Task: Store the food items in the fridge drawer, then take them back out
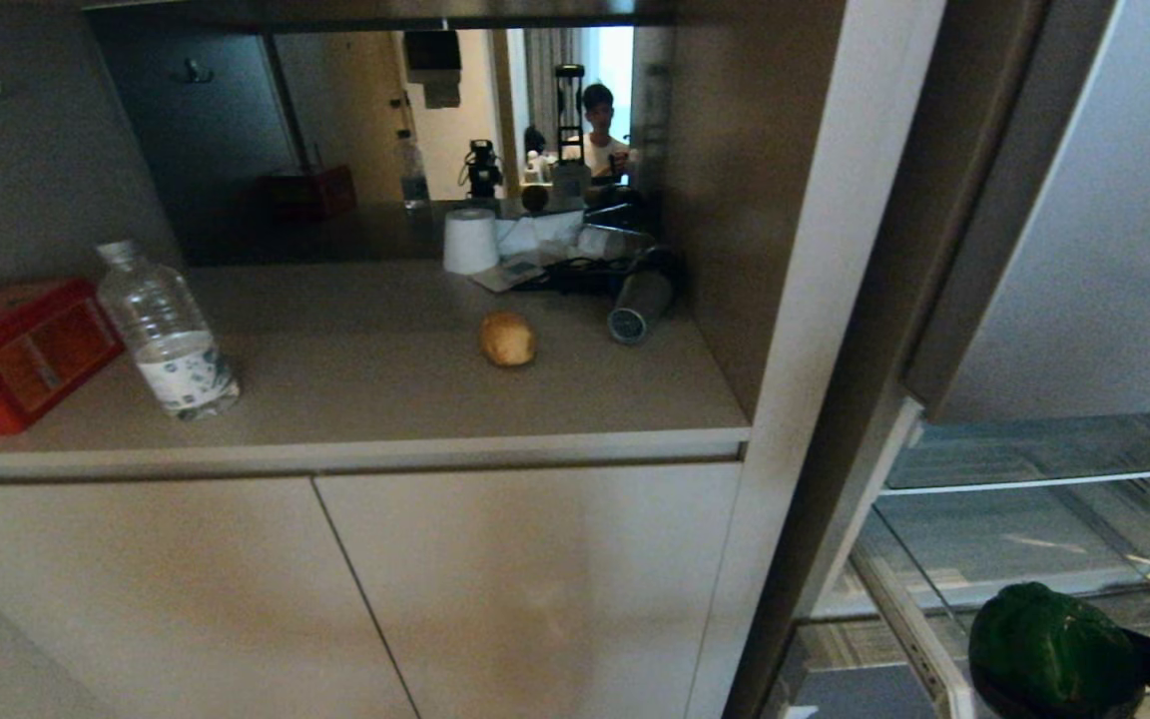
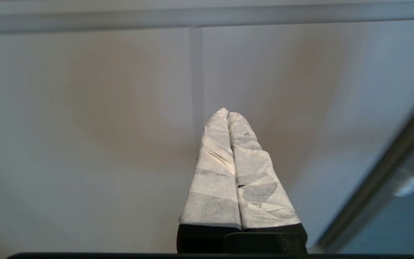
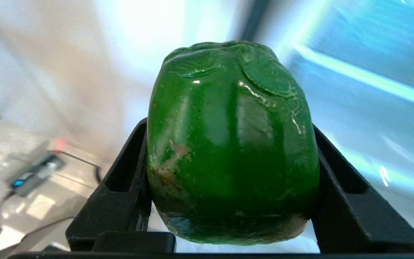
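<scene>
While the fridge stands open at the right, its clear drawer waits low and near, and the right hand, spread wide, clamps the green bell pepper over it. That glossy, rounded skin could squirt out if the arm jolts, or the pepper could clip the drawer's front lip. Left of the fridge, the potato lies on the desk. Pressed shut and empty, the left hand idles facing the cabinet doors.
</scene>
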Controlling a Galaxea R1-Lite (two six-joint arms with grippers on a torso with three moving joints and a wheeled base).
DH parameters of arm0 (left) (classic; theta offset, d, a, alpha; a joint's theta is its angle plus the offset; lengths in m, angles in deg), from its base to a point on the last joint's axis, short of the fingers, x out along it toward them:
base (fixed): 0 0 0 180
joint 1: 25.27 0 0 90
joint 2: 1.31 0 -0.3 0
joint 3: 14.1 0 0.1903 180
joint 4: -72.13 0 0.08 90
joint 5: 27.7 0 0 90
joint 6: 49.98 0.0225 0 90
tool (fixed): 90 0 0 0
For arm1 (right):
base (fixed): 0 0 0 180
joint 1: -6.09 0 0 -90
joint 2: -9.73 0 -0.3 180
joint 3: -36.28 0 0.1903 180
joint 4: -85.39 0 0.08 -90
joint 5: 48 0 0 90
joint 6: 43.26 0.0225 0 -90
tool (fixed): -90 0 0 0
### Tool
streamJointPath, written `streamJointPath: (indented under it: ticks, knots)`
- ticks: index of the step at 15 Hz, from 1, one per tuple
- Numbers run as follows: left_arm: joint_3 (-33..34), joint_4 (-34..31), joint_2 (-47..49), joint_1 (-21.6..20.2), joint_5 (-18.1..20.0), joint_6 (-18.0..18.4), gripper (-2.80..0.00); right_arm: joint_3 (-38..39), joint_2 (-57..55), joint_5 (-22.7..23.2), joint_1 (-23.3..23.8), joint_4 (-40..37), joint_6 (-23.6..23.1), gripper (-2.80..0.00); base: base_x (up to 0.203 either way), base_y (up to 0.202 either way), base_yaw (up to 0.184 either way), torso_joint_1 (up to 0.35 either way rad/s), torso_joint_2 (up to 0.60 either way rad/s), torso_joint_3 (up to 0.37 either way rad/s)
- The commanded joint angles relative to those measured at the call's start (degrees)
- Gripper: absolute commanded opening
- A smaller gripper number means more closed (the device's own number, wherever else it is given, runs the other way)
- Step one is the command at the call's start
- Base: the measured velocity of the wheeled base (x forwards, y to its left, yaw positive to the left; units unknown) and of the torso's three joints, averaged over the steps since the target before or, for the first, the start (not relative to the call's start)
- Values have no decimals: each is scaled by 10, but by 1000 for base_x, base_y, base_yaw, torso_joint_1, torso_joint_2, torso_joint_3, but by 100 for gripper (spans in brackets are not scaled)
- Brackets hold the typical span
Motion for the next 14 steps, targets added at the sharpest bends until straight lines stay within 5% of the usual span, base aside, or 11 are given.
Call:
streamJointPath:
  ticks: [1, 8, 14]
  knots:
    - [6, 0, 0, 0, 1, 0, -280, 6, -1, -1, 1, 2, 0, -280, -2, 6, -171, -2, 4, 6]
    - [6, 0, 0, 0, 0, 0, -280, -17, -60, 0, 38, 51, 6, -280, 0, 8, -166, 3, 1, 2]
    - [6, 0, 0, 0, 1, 0, -280, -75, -257, 84, 160, 150, 12, -280, 0, 1, -16, 0, 0, 0]
